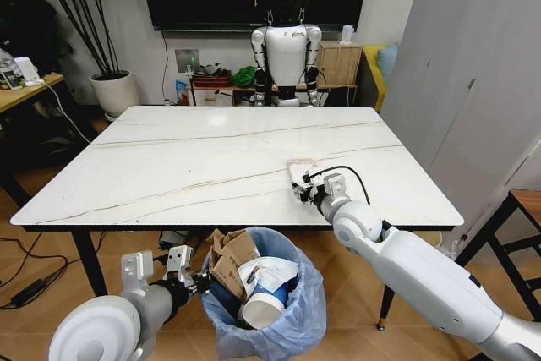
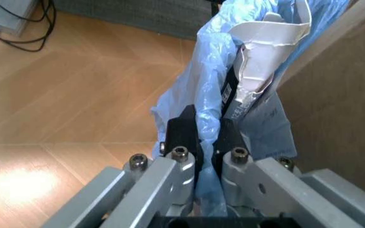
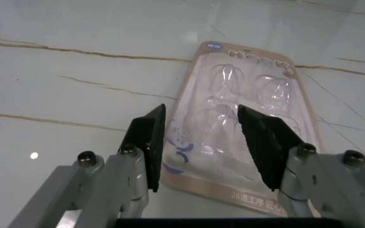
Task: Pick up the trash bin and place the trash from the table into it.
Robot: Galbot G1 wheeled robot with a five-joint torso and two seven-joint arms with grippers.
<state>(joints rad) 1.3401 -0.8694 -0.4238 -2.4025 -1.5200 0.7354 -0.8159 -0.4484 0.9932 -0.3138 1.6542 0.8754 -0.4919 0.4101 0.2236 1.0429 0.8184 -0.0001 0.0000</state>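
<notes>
In the head view, the trash bin is seen at the lower centre of the frame, below the near edge of the table. Its light-blue bag is crinkled, and torn brown cardboard, a blue paper cup and white paper are held inside it. The left gripper is placed at the bin's left rim, in the lower left of the frame. In the left wrist view, the left gripper is shown clamped on the blue bag at the rim, with plastic pinched between the two black fingers.

The right gripper is found at the right of centre in the head view, low over the tabletop near its front edge. In the right wrist view, the right gripper is seen with its jaws spread apart, and a clear plastic blister packet lies flat on the marble between and beyond them. Nothing is gripped by it.
</notes>
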